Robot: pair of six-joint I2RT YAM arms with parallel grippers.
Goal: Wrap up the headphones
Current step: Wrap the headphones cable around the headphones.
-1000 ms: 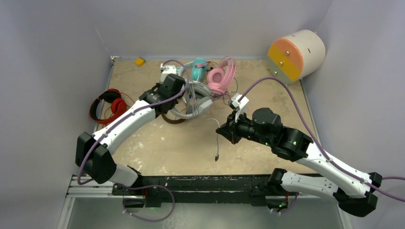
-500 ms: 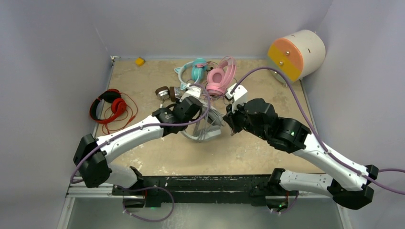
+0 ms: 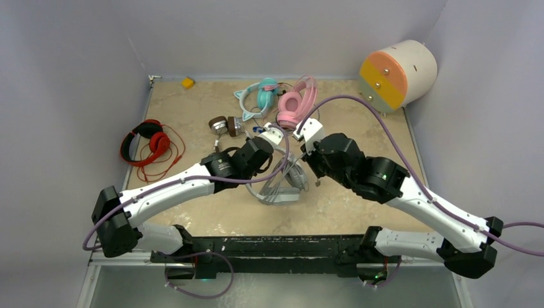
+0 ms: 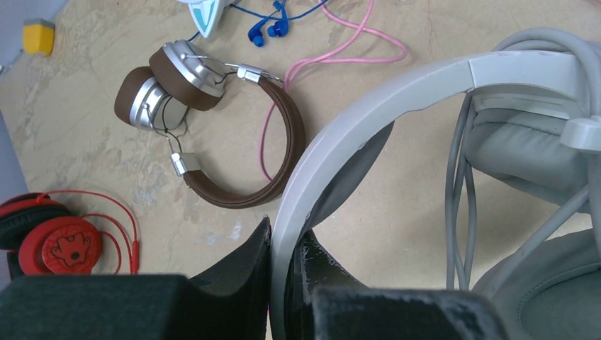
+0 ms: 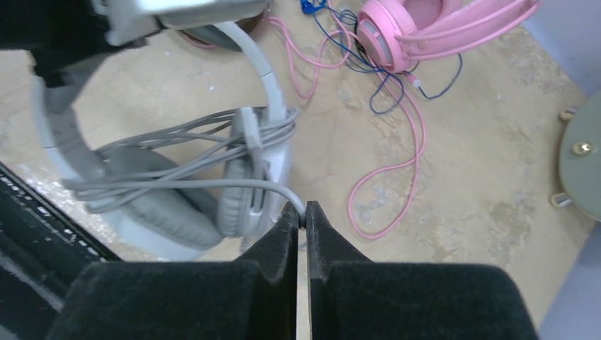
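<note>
Task's thing: the grey-white headphones [image 3: 280,186] are found at mid-table, toward the near edge, between the two arms; whether they rest on the table [image 3: 192,102] or are lifted off it cannot be told.
Left tool [image 4: 283,244]: closed on the pale headband [image 4: 397,88], which is pinched edgewise between the pads.
Right tool [image 5: 299,212]: closed on the thin grey cable [image 5: 212,185], just beside the nearer ear cup [image 5: 237,202].
Deciding relation: from the right tool the cable leads leftward to the cups, where several strands are already laid across the band's legs; the free run between tool and cup is short.
Nearer arm: the right, for the cable; the band is steadied by the left.
Long axis: the strands are laid crosswise from one leg of the band to the other, roughly far to near in the top view.
Pointing: the arch curves toward the far left, judged from above.
Coming move, as judged: the cable is to be carried round the cups again, in line with those strands.
Other pairs: the pink headphones [image 3: 296,99] and the brown headphones [image 3: 221,125] lie apart, farther back.
</note>
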